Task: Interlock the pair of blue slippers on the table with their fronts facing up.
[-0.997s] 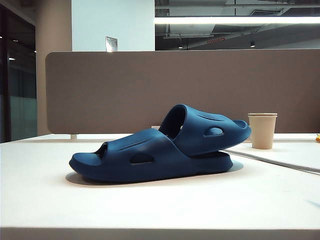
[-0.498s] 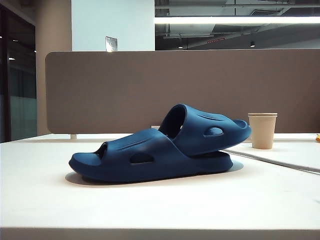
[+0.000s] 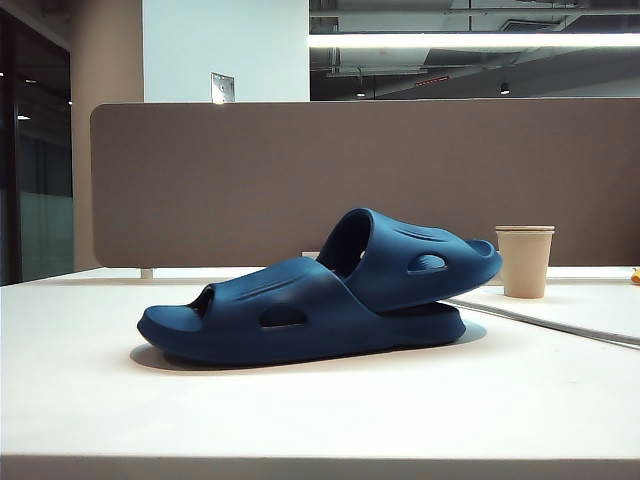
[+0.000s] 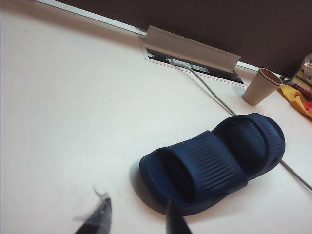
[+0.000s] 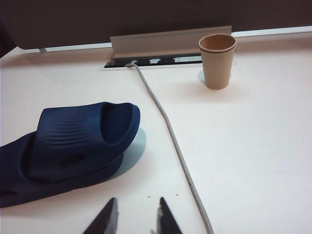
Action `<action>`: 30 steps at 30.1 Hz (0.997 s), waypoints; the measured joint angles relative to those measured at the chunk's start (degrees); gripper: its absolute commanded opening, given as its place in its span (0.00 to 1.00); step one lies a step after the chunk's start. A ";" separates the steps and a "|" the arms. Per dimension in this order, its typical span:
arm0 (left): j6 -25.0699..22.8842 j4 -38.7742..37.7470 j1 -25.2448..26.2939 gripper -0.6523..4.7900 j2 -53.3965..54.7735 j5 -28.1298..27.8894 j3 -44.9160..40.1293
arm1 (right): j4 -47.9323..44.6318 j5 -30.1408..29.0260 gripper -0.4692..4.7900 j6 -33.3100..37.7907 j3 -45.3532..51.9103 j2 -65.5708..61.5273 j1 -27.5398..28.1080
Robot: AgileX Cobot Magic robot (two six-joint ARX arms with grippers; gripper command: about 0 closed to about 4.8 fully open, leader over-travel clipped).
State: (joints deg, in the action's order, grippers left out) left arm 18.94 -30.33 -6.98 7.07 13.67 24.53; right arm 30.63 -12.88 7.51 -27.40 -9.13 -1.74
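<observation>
Blue slippers [image 3: 320, 300] lie interlocked near the middle of the white tabletop [image 3: 300, 410], soles down and straps up. One slipper rests flat; the second is pushed in under its strap and lies tilted on top of it, its free end raised clear of the surface on the side of the paper cup. Each ribbed strap shows an oval side hole.

A tan paper cup [image 3: 525, 261] stands upright, well apart from the pair, near the grey-brown partition panel [image 3: 250, 180] along the back edge. A grey cable [image 5: 170, 141] runs from the open cable hatch [image 5: 165, 48] at the back edge across the surface, passing between the cup and the slippers.

Left hand [image 4: 134, 217] hovers above bare tabletop just beside one end of the pair, fingers spread with a clear gap, holding nothing. Right hand [image 5: 136, 214] hovers near the opposite end, beside the cable, fingers apart with a narrower gap, holding nothing. Neither hand touches the slippers.
</observation>
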 measured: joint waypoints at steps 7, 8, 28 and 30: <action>0.35 0.55 0.00 0.37 0.02 -0.74 -0.52 | -3.45 0.09 0.10 0.00 4.94 -0.02 0.00; 0.37 0.59 0.00 0.37 0.02 -0.76 -0.52 | -3.72 0.17 0.10 0.37 5.33 -0.02 0.00; -10.60 16.65 0.00 0.20 0.00 -1.92 -7.61 | -27.26 0.20 0.09 3.15 20.39 0.04 -0.02; -11.78 18.08 0.00 0.20 0.02 -1.92 -9.09 | -30.38 0.20 0.09 3.15 22.08 0.04 -0.02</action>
State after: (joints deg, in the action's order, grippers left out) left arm 7.16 -12.25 -6.98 7.09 11.75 15.44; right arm 0.25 -12.69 10.66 -5.32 -9.08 -1.76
